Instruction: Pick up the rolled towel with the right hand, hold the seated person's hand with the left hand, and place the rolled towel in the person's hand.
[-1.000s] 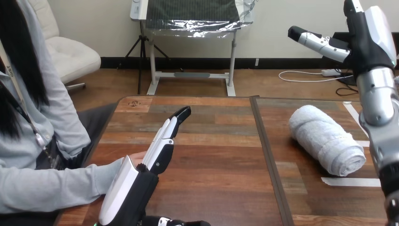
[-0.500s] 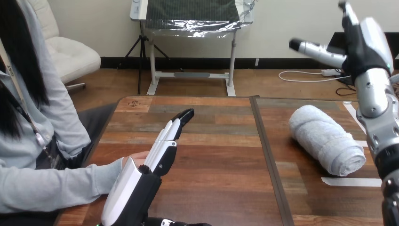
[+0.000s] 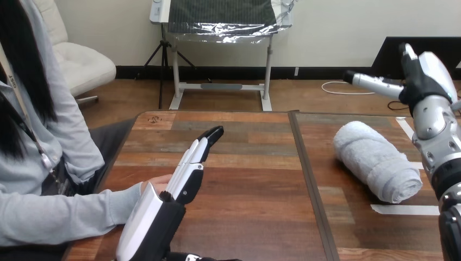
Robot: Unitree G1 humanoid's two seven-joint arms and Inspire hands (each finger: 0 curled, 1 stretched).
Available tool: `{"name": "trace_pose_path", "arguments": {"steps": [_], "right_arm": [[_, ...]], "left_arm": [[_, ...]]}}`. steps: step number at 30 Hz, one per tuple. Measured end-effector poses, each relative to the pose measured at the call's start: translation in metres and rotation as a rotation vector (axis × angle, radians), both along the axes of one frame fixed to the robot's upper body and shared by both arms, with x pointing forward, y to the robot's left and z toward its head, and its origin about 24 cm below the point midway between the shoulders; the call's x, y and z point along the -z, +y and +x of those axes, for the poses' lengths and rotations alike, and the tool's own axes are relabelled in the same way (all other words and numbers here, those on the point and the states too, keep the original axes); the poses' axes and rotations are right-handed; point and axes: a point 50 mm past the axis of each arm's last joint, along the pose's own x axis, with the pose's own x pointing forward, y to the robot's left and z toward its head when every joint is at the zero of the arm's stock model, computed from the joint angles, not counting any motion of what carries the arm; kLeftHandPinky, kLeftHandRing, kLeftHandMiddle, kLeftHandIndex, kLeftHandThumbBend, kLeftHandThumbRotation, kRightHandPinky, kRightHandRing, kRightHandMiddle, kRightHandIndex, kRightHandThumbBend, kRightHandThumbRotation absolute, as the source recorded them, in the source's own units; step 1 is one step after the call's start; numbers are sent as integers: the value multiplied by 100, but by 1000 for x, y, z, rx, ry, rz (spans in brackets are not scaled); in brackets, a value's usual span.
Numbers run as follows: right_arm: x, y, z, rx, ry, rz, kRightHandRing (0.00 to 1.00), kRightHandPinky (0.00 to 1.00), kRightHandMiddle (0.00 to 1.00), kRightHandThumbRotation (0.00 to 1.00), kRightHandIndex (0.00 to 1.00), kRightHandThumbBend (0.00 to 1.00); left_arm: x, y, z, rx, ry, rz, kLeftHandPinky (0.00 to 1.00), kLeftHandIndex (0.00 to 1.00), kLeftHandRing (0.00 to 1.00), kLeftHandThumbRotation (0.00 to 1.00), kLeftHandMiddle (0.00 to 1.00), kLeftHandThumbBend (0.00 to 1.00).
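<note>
Lying ungrasped on the desk (image 3: 244,217), the rolled towel (image 3: 375,160) awaits pickup; the right robot hand (image 3: 421,81) hovers above it, straight-fingered and empty. Well left of the rolled towel, the left robot hand (image 3: 182,182), straight-fingered, flanks the person's hand (image 3: 156,184) without clasping it.

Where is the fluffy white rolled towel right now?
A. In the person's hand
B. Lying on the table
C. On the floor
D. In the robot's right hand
B: the rolled towel lies on the wooden table, and the right hand is up in the air beyond it with straight fingers, not touching it.
</note>
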Motion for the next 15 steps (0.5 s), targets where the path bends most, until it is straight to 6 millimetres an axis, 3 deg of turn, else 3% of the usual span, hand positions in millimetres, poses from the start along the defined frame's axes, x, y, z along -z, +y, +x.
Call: {"name": "trace_pose_path", "arguments": {"steps": [15], "right_arm": [[9, -4, -3, 74, 100, 3, 100, 59, 100, 75, 100, 100]], "left_arm": [[-3, 3, -4, 5, -18, -55, 100, 100, 100, 77, 100, 100]]}}
